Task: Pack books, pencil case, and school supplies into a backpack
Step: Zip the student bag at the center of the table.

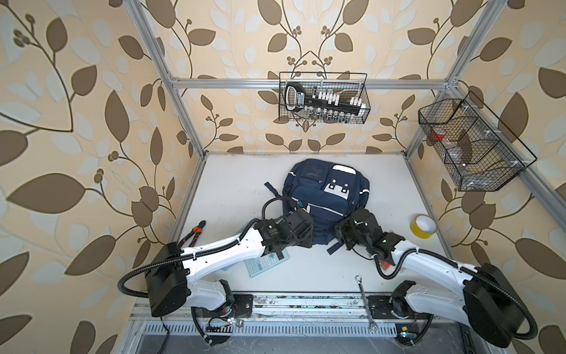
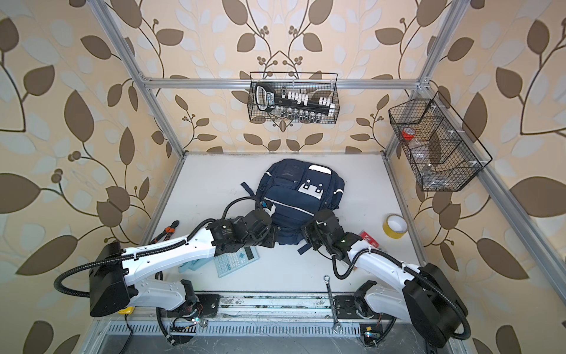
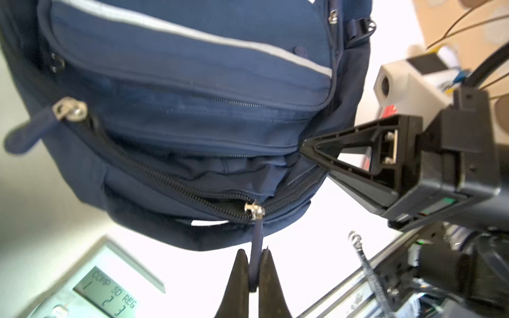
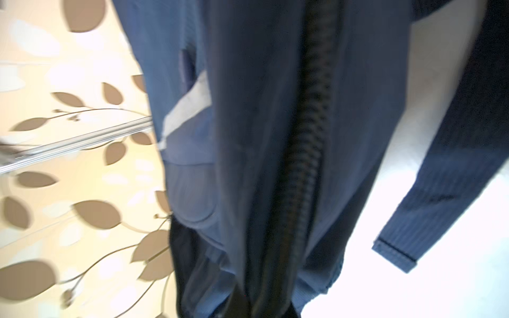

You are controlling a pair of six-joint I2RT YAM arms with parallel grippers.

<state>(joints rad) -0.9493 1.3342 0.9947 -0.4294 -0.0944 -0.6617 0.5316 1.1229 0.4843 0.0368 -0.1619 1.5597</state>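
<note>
On the table [image 1: 229,190], left gripper [image 3: 254,254] and right gripper [image 3: 305,143] pinch backpack's [image 1: 324,203] near edge.

Cream wallpaper [image 1: 76,122] with brown leaves covers the walls. An aluminium frame [image 1: 232,83] spans the upper frame, holding a wire basket [image 1: 286,116] upper centre and a second basket [image 1: 484,180] right. The white table [image 1: 232,190] is brightly lit.

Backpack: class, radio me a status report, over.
Left gripper shut on zipper pull. Right gripper shut on backpack side fabric. Calculator on table, partly under left arm.
</note>
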